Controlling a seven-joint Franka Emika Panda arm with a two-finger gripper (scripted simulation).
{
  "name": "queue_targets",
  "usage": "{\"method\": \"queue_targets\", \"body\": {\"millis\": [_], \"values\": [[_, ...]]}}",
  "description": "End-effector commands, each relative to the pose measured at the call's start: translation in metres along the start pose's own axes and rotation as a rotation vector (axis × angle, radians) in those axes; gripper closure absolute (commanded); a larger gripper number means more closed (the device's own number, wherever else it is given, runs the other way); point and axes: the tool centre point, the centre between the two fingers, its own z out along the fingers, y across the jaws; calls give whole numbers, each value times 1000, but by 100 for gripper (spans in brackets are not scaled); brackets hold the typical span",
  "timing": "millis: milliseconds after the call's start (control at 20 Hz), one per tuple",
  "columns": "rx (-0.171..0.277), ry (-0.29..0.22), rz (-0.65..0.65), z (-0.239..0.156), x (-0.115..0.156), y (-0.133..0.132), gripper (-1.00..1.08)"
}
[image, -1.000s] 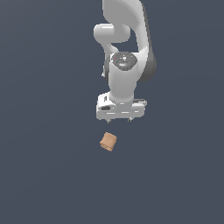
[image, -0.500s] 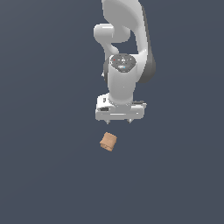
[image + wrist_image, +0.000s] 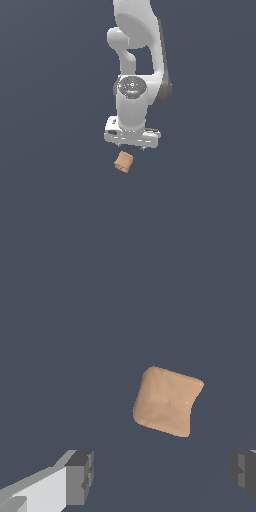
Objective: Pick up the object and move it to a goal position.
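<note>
The object [image 3: 123, 162] is a small tan-orange chunk with rounded edges, lying on the dark grey floor just in front of and below the white arm's hand. In the wrist view the object [image 3: 167, 401] sits apart from the fingers, turned at a slant. My gripper [image 3: 131, 146] hangs above it, a little toward the exterior view's right. The gripper [image 3: 162, 476] is open, its two dark pads [image 3: 80, 477] set wide with nothing between them.
A flat dark grey surface [image 3: 50, 200] fills both views. The white arm [image 3: 135, 60] rises behind the gripper.
The arm has shifted slightly; the hand stays above the object, which has not moved.
</note>
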Motion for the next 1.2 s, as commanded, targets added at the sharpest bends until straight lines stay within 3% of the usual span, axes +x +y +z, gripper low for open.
{"method": "queue_targets", "body": {"millis": [0,500,1150], "values": [[-1,-2,70,11,7,7,-92],[-7,-3,258,42,23,25,-92],[-9,-4,285,62,25,28,-92]]}}
